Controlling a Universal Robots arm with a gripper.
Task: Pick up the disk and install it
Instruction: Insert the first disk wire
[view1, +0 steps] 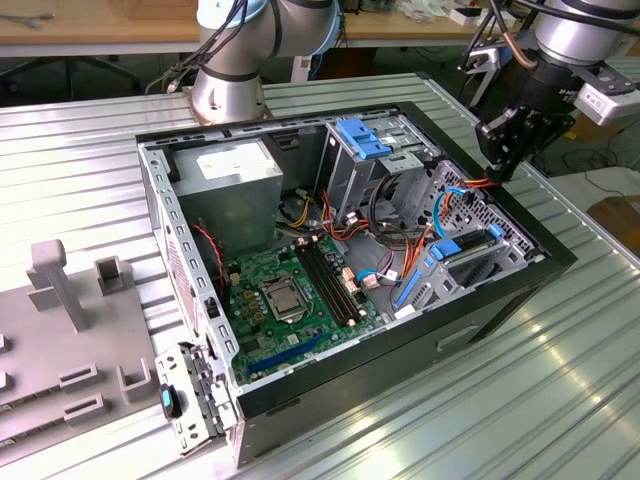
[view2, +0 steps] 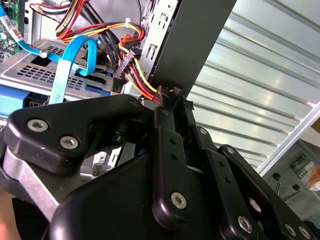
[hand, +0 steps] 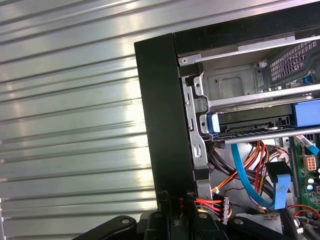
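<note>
Disk (hand: 250, 121) sits in bay (hand: 233, 79), apart from gripper (hand: 176, 197)

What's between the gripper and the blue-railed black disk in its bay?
In the first wrist view, red, orange and yellow wires and a curved blue cable cross between gripper and blue-railed disk.

Disk seated in a drive bay

In the first wrist view the disk (hand: 250, 122) lies flat and level inside the metal bay (hand: 235, 102) beside the case's black corner post (hand: 162, 115). Its dark edge faces out, with blue plastic rails at both ends.
</note>
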